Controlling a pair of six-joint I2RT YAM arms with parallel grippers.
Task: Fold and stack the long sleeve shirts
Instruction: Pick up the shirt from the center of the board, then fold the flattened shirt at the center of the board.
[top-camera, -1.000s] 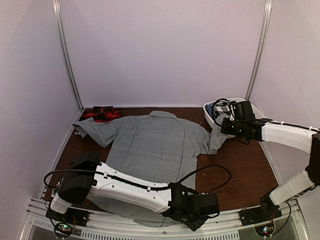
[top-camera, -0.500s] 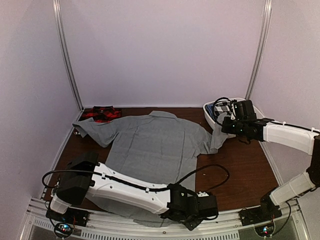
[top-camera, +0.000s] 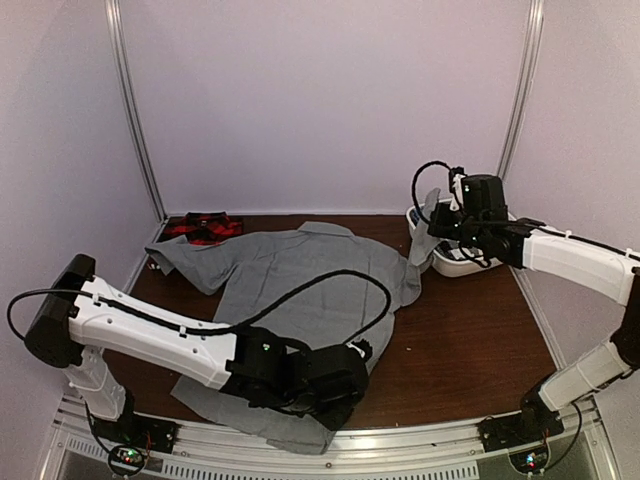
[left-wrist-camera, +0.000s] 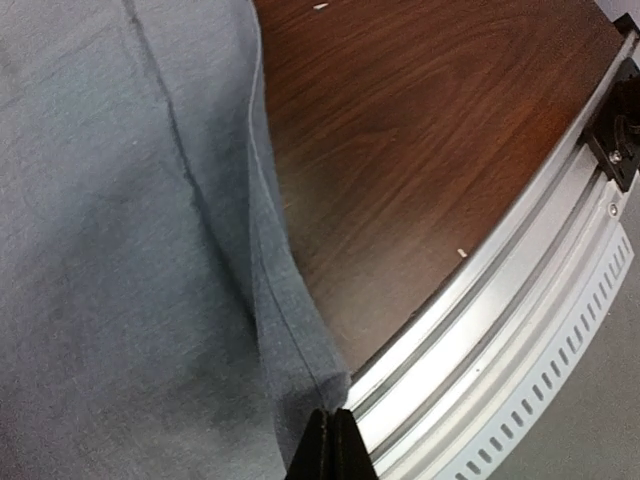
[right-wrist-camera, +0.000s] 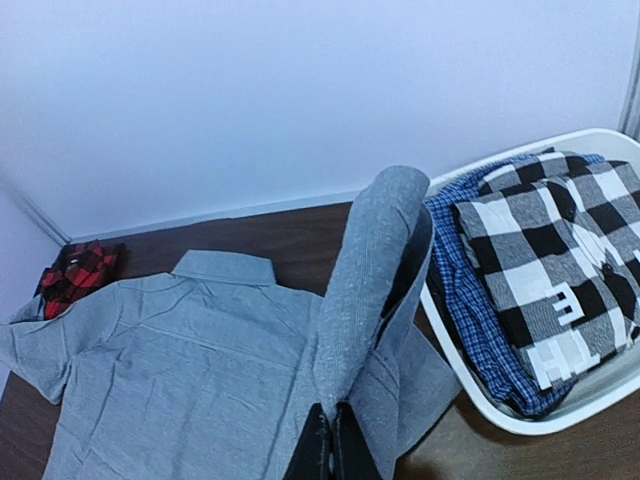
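Within the last second both arms have moved. The right gripper (right-wrist-camera: 333, 447), which was low beside the basket (top-camera: 452, 267), has risen and moved slightly left, inward toward the shirt, taking the grey shirt's (top-camera: 300, 285) right sleeve (right-wrist-camera: 365, 270) up with it. The sleeve now hangs in a loop off the table (top-camera: 470, 330) instead of lying by the basket's rim. The left arm has swung its shoulder links out to the left, and its wrist has come in from the near-right edge to sit over the shirt's lower hem (left-wrist-camera: 268, 330).

To my eye this is the opening of a fold: the sleeve is lifted ready to be carried inward across the body, while the hem is held at the near edge. The shirt itself lies mostly flat in the middle of the table, collar toward the back wall. The plaid shirt (top-camera: 203, 227) sits bunched in the far-left corner, untouched — so stacking is a long way off.

The right gripper's jaws are clamped on the sleeve, which rises from between the fingertips and folds over above them. The left gripper (left-wrist-camera: 328, 447) has its jaws pressed together just where the hem's edge runs into them, close to the front rail (left-wrist-camera: 480, 330). It appears to pinch the hem's corner, though so little cloth shows at the tips that I would not swear to it.
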